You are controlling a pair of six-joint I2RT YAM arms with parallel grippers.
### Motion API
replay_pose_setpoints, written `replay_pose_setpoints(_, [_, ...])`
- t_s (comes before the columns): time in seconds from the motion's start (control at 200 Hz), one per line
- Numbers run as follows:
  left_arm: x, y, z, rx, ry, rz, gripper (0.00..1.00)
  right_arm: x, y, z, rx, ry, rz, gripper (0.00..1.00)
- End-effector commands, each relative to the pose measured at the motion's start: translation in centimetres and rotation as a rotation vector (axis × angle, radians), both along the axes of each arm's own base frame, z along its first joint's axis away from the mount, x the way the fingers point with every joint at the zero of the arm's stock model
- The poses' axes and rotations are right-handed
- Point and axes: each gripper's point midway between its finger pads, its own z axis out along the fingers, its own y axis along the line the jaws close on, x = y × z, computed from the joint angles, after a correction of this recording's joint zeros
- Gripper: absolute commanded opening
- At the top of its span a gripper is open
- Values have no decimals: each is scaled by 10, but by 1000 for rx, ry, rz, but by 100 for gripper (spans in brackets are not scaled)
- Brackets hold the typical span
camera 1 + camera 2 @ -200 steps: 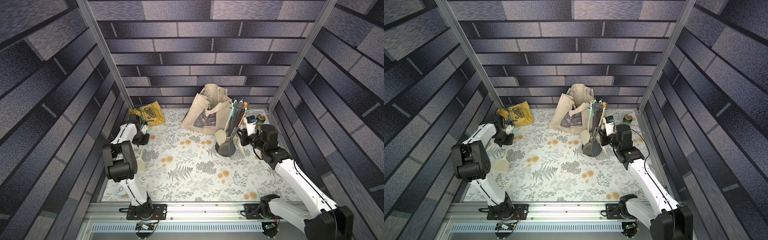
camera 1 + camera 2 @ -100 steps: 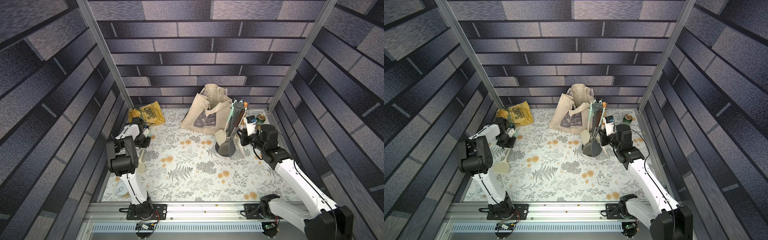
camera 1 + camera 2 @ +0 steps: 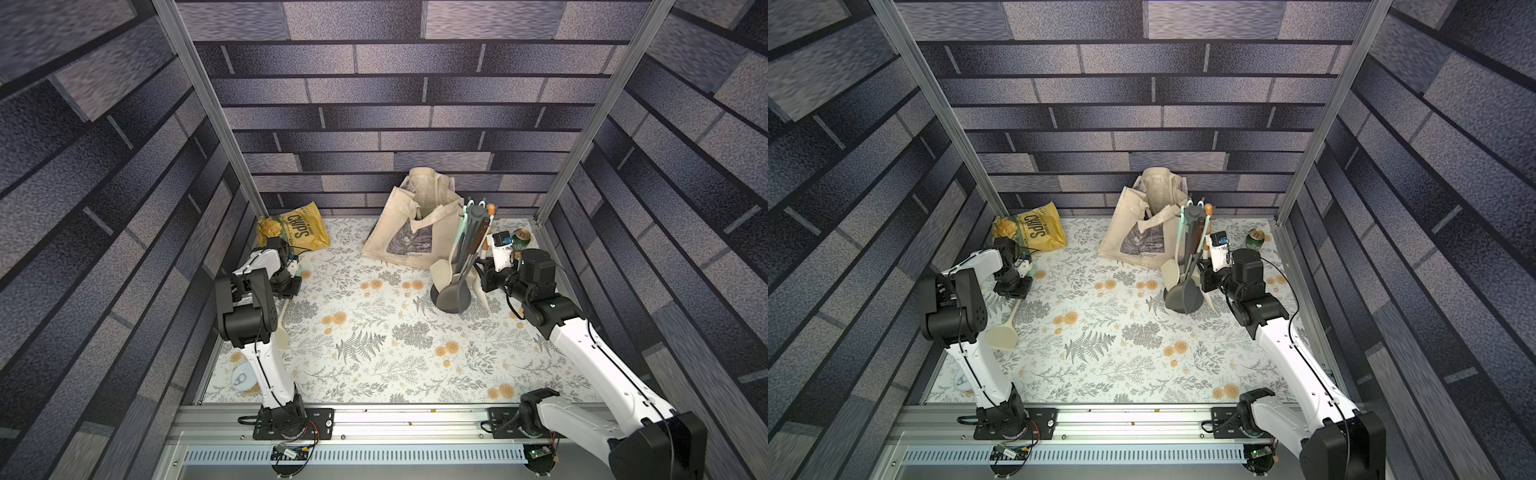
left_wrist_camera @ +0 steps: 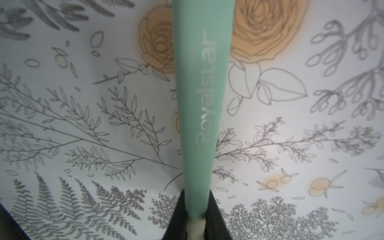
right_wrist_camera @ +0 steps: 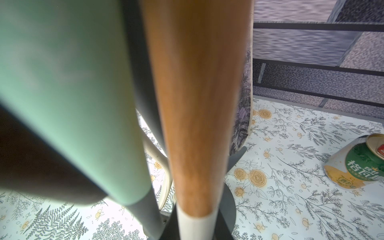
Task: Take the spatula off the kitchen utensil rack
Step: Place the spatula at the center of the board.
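Looks past the lift-off and into the set-down. Holding the spatula with a mint-green handle and a cream blade (image 3: 1003,337) in the left hand (image 4: 196,209), closed tight on the lower end of that handle with 2 black fingers (image 4: 179,216) pressed to either side. Sitting at left-centre of the frame in both top views, well apart from the dark grey kitchen utensil rack with round base, slim pole and star-shaped top (image 3: 1196,215) at right of centre. Angled down toward the floral-printed tabletop (image 3: 1100,374), blade end lowest; impossible to tell whether touching the surface or hanging just above it.

Over by the rack, showing the right hand (image 3: 484,277) closed almost fully too. Seems pinched on the wooden-handled utensil with a white neck (image 5: 197,124), hung from 1 spoke of the star top; hard to confirm, with the contact itself hidden in the wrist view. Probably there to steady the rack against tipping.

Next, in all likelihood: lower the blade flat onto the tabletop, open the left hand, then back away along the handle's line without dragging it. Worth minding the yellow chips bag (image 3: 1034,232) just behind that hand, near the upper left of the tabletop. For the right hand, release gently, to avoid rocking the slim pole and the other utensils hanging from it.
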Motion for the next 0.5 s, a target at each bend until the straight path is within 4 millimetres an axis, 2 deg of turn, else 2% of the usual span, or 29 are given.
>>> replay_pose_setpoints(0.0, [1,5,0,36,12,-28,0,-3,1,-8,-3,28,3,9])
replay_pose_setpoints(0.09, [0,5,-2,30,13,-12,0,-4,1,-8,-3,28,2,9])
replay_pose_setpoints(0.21, [-1,6,-4,39,16,3,11,-4,1,-7,-4,26,3,9])
replay_pose_setpoints(0.336, [-4,7,-8,44,33,12,19,-4,0,-8,-5,28,2,9])
replay_pose_setpoints(0.496, [-6,6,-13,48,54,17,20,-4,1,-8,-5,28,4,9])
